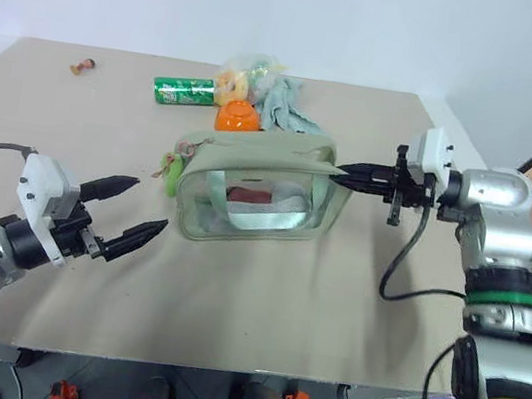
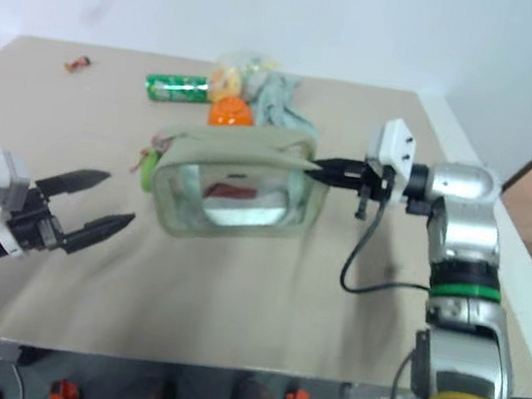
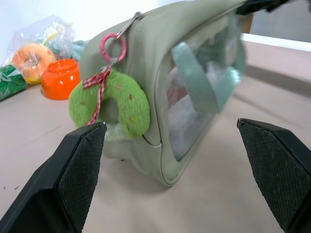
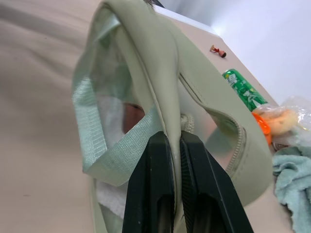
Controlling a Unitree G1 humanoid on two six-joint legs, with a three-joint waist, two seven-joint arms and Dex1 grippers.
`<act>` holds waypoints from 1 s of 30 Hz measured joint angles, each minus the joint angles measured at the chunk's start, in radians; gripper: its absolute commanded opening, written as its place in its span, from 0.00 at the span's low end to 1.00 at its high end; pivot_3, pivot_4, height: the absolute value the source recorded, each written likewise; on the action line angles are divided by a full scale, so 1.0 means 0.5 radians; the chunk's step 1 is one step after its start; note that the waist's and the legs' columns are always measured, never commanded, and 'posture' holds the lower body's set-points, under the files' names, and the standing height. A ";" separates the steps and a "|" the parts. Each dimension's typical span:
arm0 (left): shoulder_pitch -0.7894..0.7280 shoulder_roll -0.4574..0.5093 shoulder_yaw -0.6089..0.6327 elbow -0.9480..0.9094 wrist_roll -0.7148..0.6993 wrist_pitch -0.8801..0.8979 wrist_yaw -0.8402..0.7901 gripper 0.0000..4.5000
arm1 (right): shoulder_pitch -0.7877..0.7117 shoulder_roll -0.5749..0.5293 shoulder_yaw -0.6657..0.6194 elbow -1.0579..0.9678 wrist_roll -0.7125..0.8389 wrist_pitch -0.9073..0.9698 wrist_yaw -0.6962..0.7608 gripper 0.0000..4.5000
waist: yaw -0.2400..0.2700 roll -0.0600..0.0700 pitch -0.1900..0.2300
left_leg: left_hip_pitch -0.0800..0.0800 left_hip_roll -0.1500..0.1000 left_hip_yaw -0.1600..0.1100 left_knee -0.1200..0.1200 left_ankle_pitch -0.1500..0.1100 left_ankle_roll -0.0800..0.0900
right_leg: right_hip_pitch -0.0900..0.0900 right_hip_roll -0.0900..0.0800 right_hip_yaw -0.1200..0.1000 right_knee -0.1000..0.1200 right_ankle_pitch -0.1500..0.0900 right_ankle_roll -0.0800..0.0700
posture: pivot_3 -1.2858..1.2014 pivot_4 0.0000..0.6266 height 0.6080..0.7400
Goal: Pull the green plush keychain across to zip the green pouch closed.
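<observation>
The pouch (image 1: 257,193) sits mid-table (image 1: 257,320). The plush keychain (image 1: 173,171) hangs off the pouch's left end. Behind the pouch sits a bowl (image 1: 238,116), touching nothing of it. Left of the bowl a can (image 1: 184,91) lies on its side; just behind the bowl, a plastic bag (image 1: 247,74); right of the bowl, a cloth (image 1: 286,105). A small trinket (image 1: 84,67) lies well left of the can.

The left gripper (image 1: 133,209) hangs before and left of the pouch, apart. At the pouch's right end, the right gripper (image 1: 347,175) has the top edge.

I see a wide beige table (image 1: 255,330) carrying the pale sage-green fabric pouch with clear windows (image 1: 257,193) near its middle. Behind it lie a green soda can (image 1: 184,91) on its side, an orange bowl (image 1: 237,117), a crinkled clear plastic bag (image 1: 248,73), a pale grey-green cloth (image 1: 286,105), and, well apart at the far left, a small red-brown trinket (image 1: 84,67).
</observation>
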 measured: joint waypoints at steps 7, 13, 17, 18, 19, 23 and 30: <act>-0.116 -0.010 -0.051 0.098 0.036 -0.006 -0.007 1.00 | 0.417 -0.141 -0.093 -0.686 0.180 0.480 -0.268 0.00 | 0.008 0.000 0.000 | 0.001 0.000 0.001 0.001 0.000 0.000 | 0.000 0.000 0.001 0.000 0.001 0.002 | 0.52 0.24 1.00; -0.154 -0.065 -0.086 0.138 0.069 -0.018 -0.002 1.00 | 0.565 -0.143 -0.130 -0.793 0.198 0.479 -0.415 0.00 | 0.010 -0.001 0.000 | 0.001 -0.006 0.000 0.002 0.000 0.000 | 0.001 0.002 0.001 0.000 0.002 0.003 | 0.52 0.24 1.00; -0.176 -0.071 -0.127 0.154 0.077 -0.020 -0.004 1.00 | 0.608 -0.116 -0.130 -0.791 0.194 0.400 -0.465 0.00 | 0.008 -0.001 -0.001 | 0.001 -0.005 -0.001 0.003 0.000 0.000 | 0.001 0.003 0.001 0.000 0.002 0.003 | 0.52 0.24 1.00; -0.179 -0.071 -0.129 0.155 0.080 -0.020 -0.004 1.00 | 0.611 -0.116 -0.130 -0.790 0.194 0.396 -0.465 0.00 | 0.008 -0.001 -0.001 | 0.001 -0.005 -0.001 0.003 0.000 0.000 | 0.002 0.004 0.001 0.000 0.002 0.003 | 0.52 0.24 1.00; -0.181 -0.071 -0.129 0.155 0.088 -0.022 -0.005 1.00 | 0.616 -0.116 -0.130 -0.789 0.194 0.387 -0.465 0.16 | 0.008 -0.001 -0.001 | 0.001 -0.004 -0.001 0.003 0.000 0.000 | 0.002 0.004 0.001 0.000 0.002 0.003 | 0.52 0.24 1.00; -0.170 -0.071 -0.129 0.155 0.110 -0.025 -0.008 1.00 | 0.689 -0.100 -0.121 -0.769 0.174 0.329 -0.494 0.45 | 0.011 -0.002 -0.001 | 0.001 -0.004 -0.001 0.003 0.000 0.000 | 0.002 0.004 0.000 0.000 0.002 0.002 | 0.52 0.24 1.00; -0.118 -0.071 -0.121 0.154 0.123 -0.025 -0.007 1.00 | 0.734 -0.099 -0.122 -0.766 0.195 0.371 -0.551 0.59 | 0.012 -0.002 -0.001 | 0.001 -0.005 -0.001 0.003 0.000 0.000 | 0.002 0.003 0.001 0.000 0.002 0.003 | 0.52 0.24 1.00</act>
